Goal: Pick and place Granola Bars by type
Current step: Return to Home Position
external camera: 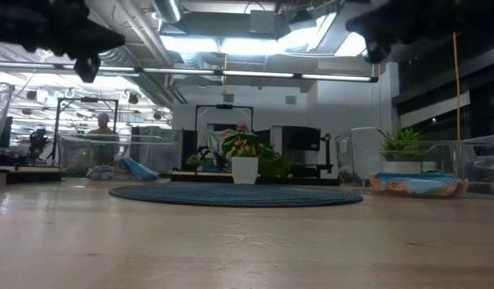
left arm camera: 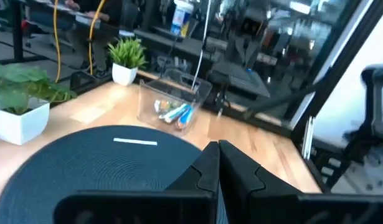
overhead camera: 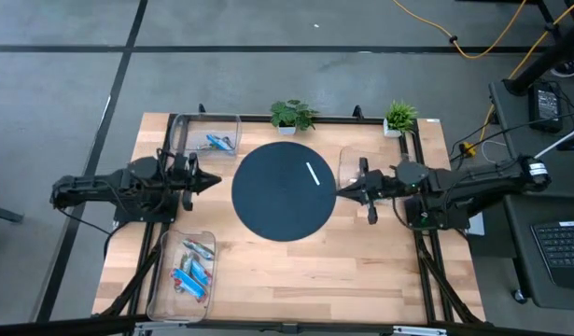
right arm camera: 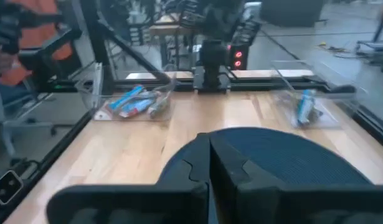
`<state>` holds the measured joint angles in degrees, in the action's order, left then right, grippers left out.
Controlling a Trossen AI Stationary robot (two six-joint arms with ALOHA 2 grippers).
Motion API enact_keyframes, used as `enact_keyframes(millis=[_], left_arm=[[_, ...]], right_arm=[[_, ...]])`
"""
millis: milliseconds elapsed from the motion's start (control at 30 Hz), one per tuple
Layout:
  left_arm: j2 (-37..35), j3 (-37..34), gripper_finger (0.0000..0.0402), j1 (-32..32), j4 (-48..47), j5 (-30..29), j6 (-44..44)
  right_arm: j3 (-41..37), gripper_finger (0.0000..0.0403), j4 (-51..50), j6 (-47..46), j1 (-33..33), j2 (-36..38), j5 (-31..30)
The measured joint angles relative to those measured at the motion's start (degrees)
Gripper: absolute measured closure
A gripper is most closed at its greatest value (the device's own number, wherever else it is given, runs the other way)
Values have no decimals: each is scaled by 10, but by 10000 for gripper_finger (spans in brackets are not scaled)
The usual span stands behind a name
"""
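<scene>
Granola bars [overhead camera: 192, 265] are in neither grip. The left end effector [overhead camera: 210, 180], at centre left, is pinched closed on nothing. The right end effector [overhead camera: 345, 190], right of centre, is closed and empty too. Between them the dark mat [overhead camera: 268, 205] carries only a white mark [overhead camera: 313, 174]. Bars lie in the upper-left bin [overhead camera: 187, 140], the lower-left bin [overhead camera: 161, 291] and the right bin [left arm camera: 160, 90]. We judge both arms should draw back level above the counter [overhead camera: 296, 280], clear of bin walls.

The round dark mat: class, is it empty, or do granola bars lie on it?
Empty of bars: the mat carries only a thin white mark; the granola bars lie in the clear bins.
</scene>
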<state>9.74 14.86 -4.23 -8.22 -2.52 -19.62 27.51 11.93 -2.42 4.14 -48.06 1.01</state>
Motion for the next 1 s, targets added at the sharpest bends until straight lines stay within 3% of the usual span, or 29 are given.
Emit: enact_keyframes(millis=[233, 433, 567, 767, 1000], left_arm=[[-96, -71, 400, 0, 12, -6, -40], [-91, -144, 400, 0, 92, 10, -69], [-82, -144, 399, 0, 97, -9, -62], [-68, -144, 399, 0, 91, 11, -64], [-56, -144, 396, 0, 92, 5, -63]], right_arm=[[-91, 399, 38, -49, 3, 79, -13], [-138, 400, 72, -50, 18, 110, -14], [-183, 400, 152, -65, 30, 123, -15], [-268, 401, 279, -79, 58, 135, -56], [-271, 400, 255, -53, 87, 140, -80]])
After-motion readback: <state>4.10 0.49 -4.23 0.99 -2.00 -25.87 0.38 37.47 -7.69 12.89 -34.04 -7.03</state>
